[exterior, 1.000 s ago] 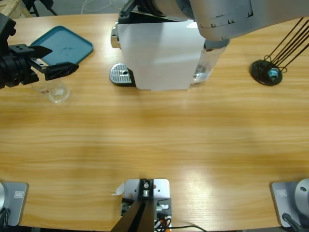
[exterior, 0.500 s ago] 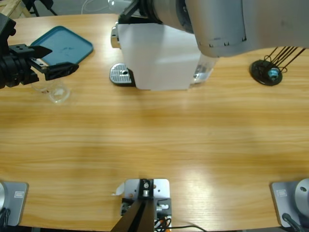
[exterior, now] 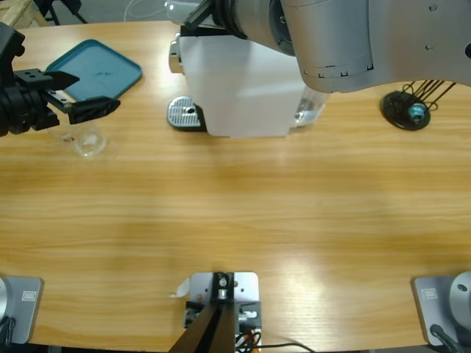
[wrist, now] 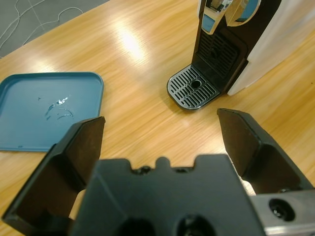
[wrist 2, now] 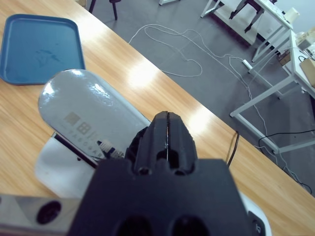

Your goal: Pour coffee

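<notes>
Bench (exterior: 235, 213); white coffee machine (exterior: 243, 84) at the far edge, right gripper (wrist 2: 168, 129) above its lid, jaws pressed together. Teal tray (exterior: 96, 68) at the far left corner. Left gripper (exterior: 79, 94) with jaws spread wide over a clear glass (exterior: 88, 140) near the left edge, just beside the tray; coffee not discernible.

The right arm (exterior: 346, 37) hides the coffee machine's (exterior: 243, 88) top, but only partly.
</notes>
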Tool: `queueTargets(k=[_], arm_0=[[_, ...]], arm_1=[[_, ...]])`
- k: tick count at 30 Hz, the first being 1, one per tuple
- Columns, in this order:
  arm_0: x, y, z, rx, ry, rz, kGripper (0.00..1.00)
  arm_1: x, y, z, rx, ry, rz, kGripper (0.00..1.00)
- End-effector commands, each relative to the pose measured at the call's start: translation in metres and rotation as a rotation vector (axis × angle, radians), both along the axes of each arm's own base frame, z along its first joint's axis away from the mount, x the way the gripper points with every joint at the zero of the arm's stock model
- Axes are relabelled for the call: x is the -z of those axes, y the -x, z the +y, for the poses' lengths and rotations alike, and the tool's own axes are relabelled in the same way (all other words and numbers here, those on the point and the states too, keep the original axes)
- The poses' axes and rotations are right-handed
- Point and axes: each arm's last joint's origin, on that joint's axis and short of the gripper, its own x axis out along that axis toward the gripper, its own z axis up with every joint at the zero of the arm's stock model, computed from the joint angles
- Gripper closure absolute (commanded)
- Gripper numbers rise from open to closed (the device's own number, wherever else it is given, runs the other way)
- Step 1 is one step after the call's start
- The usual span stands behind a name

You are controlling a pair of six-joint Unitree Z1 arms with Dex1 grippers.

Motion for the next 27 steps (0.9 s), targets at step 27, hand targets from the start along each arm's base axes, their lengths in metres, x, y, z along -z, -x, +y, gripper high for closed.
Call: queueTargets(k=[27], arm_0=[[0.007, 0.003, 0.004, -0.027, -0.045, -0.015, 0.064]], arm_1=[[-0.035, 0.025, -0.055, -0.026, -0.026, 0.111, 0.941]])
